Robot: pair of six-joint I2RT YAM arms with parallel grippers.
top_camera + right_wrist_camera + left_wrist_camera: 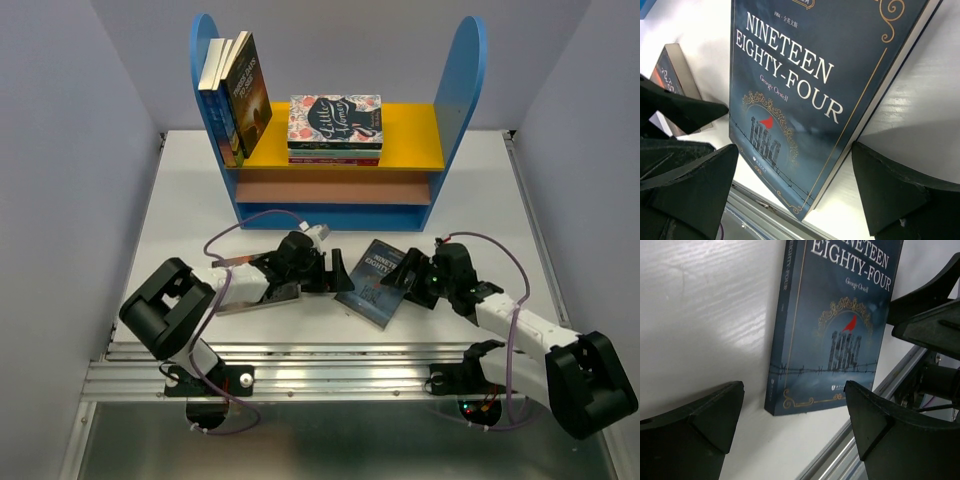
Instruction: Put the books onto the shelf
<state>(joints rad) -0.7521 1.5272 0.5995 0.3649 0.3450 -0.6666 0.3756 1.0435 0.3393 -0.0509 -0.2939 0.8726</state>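
Note:
A blue-green book titled Nineteen Eighty-Four (378,283) lies flat on the white table between my two grippers. My left gripper (337,271) is open just to its left. In the left wrist view the book (835,325) lies beyond the open left gripper (795,410), untouched. My right gripper (403,284) is open at the book's right edge. In the right wrist view a lower corner of the book (805,85) lies inside the right gripper (795,165), with gaps on both sides. Three books (238,95) lean at the left of the shelf's (420,140) yellow board.
A floral Little Women stack (335,128) lies on the yellow board. Another dark book (250,300) lies flat under my left arm, and shows in the right wrist view (672,75) too. The metal rail (330,365) runs along the table's near edge.

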